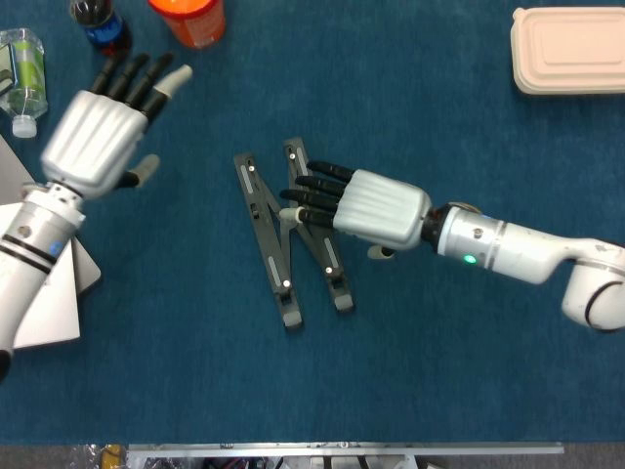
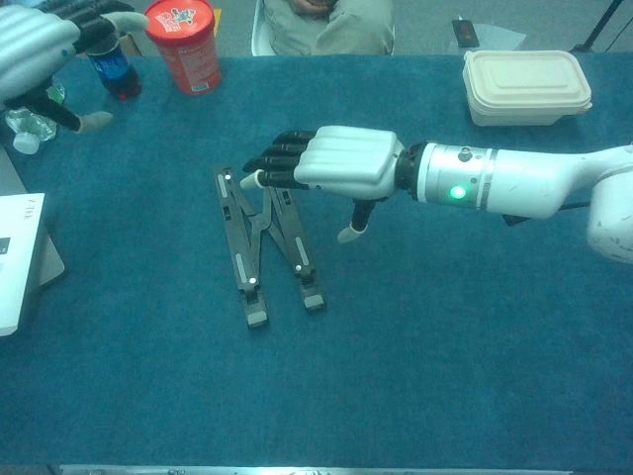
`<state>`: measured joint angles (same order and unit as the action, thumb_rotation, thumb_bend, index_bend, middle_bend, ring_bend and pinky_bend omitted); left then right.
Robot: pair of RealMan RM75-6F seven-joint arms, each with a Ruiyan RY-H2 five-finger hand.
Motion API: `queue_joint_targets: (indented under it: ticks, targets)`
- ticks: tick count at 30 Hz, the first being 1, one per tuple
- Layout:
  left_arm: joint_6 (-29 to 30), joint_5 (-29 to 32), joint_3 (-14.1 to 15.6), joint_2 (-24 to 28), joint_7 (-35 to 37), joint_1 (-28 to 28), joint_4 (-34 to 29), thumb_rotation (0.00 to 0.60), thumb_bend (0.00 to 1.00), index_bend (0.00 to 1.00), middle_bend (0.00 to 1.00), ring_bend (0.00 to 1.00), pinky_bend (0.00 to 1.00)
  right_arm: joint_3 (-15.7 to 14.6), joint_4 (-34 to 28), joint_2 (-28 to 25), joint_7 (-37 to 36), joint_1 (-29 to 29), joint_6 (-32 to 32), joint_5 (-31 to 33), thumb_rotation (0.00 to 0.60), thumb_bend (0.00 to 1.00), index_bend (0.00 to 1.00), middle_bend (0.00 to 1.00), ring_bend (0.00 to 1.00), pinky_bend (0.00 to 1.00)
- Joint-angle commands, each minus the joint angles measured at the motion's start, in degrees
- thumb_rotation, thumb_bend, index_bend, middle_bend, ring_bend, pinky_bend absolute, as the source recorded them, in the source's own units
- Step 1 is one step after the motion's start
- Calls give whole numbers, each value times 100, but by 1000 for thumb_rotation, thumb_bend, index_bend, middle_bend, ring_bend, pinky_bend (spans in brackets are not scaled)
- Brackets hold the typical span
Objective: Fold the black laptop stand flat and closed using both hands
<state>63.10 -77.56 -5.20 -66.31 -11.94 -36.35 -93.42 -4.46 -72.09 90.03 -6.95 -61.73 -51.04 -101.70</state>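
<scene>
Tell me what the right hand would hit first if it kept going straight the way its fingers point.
Probably the black laptop stand: the right hand's fingertips already overlap its bars and point leftward across them. Height is unclear, so it might pass just above.

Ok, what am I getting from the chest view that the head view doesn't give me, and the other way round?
Only the chest view shows a seated person behind the table, a small dark object near them, and the right hand's thumb hanging clear above the cloth. Only the head view shows the left hand whole, open with fingers spread, plus its forearm. Both show the black laptop stand lying flat with its bars roughly parallel, the right hand over its right bar, the beige container, red can and cola bottle.
</scene>
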Motion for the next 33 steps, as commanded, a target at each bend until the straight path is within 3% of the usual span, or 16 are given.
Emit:
queue_joint_targets:
  ticks: [1,10,22,33]
  targets:
    - [87,35,-22,225,-2,115,-132,600,284,0,0,0,0,5,178,176,-123,-294,343,-104,600,0,0,0,0,6]
    - [164,54,-24,641,355,353,-296,600,284,0,0,0,0,13,843,555,-495,-1022,951,-351,600,0,0,0,0,6]
    - [205,-12,-60,863,805,540,-345,600,284,0,0,0,0,-386,1474,906,-942,-1601,995,-822,600,0,0,0,0,6]
    - [205,-88,-85,897,927,613,-343,600,284,0,0,0,0,-605,1693,972,-1076,-1775,921,-890,600,0,0,0,0,6]
